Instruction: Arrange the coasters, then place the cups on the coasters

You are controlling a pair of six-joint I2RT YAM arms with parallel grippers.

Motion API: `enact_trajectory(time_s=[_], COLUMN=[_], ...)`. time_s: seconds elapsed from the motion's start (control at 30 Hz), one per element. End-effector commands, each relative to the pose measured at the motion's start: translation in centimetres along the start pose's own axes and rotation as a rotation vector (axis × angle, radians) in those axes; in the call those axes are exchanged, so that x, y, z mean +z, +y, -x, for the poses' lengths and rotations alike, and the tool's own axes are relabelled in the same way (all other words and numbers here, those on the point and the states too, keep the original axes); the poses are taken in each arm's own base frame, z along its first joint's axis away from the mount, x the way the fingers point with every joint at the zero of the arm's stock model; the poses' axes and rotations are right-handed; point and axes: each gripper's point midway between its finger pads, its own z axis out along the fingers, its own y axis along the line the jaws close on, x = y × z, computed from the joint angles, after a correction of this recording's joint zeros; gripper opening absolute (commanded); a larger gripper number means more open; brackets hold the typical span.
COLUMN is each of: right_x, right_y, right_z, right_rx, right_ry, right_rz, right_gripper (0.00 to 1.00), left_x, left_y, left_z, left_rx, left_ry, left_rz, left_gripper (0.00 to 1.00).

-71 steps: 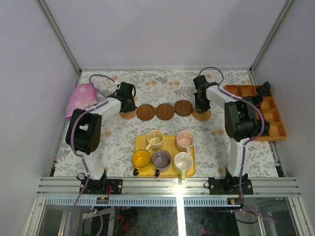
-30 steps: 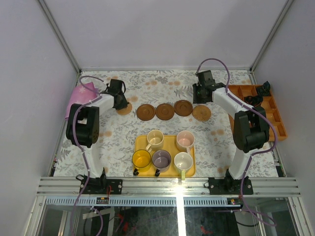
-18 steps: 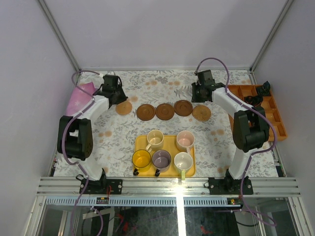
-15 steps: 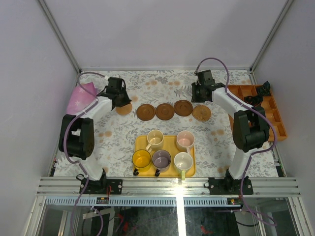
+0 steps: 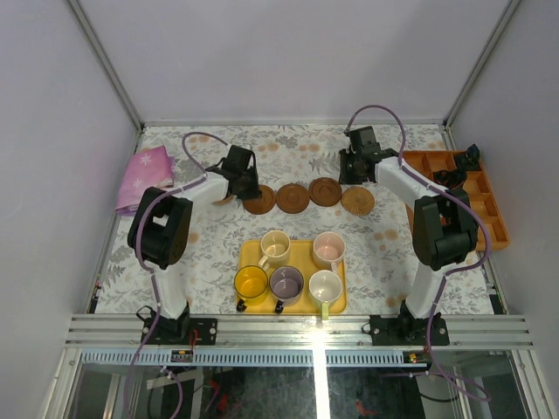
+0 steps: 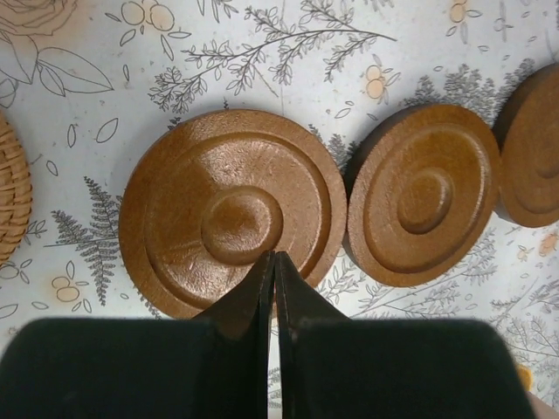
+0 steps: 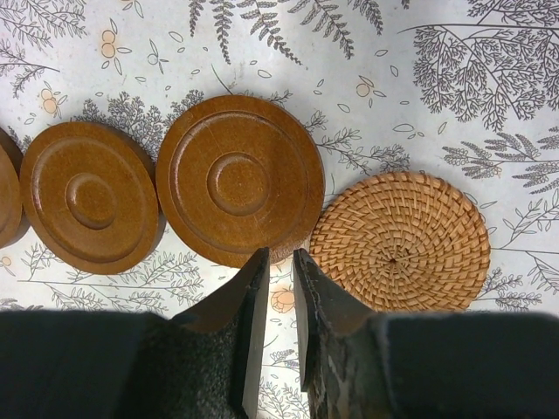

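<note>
Left claw (image 6: 274,262) clenched, empty, hovering over brown coaster (image 6: 231,223). Right claw (image 7: 279,258) hanging slightly parted, grasping nothing. Coasters (image 5: 293,197) lying in row on table (image 5: 384,249); five cups (image 5: 286,281) sitting on yellow tray (image 5: 301,254).

Floral table (image 5: 210,253), coasters (image 5: 293,197), tray (image 5: 248,254), cloth (image 5: 144,175), orange box (image 5: 491,229)

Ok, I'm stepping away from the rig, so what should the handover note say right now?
Left end effector: shut, empty, above the leftmost brown coaster.
Right end effector: slightly open, empty, near the right wicker coaster.
Done: five coasters lie in a row.
To do: all five cups sit on the yellow tray; each goes onto a coaster.
</note>
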Motion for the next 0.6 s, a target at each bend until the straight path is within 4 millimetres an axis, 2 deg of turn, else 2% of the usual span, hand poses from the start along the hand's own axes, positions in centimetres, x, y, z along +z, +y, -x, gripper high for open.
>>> enact_trajectory(time_s=[0.0, 0.27, 0.57], right_x=[-0.7, -0.4, 0.2], right_y=[0.9, 1.0, 2.5], right_z=[0.9, 0.7, 0.7], right_rx=[-0.001, -0.006, -0.019], right_ry=[-0.042, -0.022, 0.0], right_rz=[0.021, 0.024, 0.094], right_gripper=[0.24, 0.24, 0.23], left_x=[1.1, 3.1, 4.2], left_y=[-0.4, 2.0, 3.9], left_z=[1.0, 0.5, 1.5], left_rx=[0.015, 0.006, 0.002], left_ry=[-0.019, 0.01, -0.001], left_rz=[-0.017, 0.1, 0.201], left_gripper=[0.0, 0.0, 0.0])
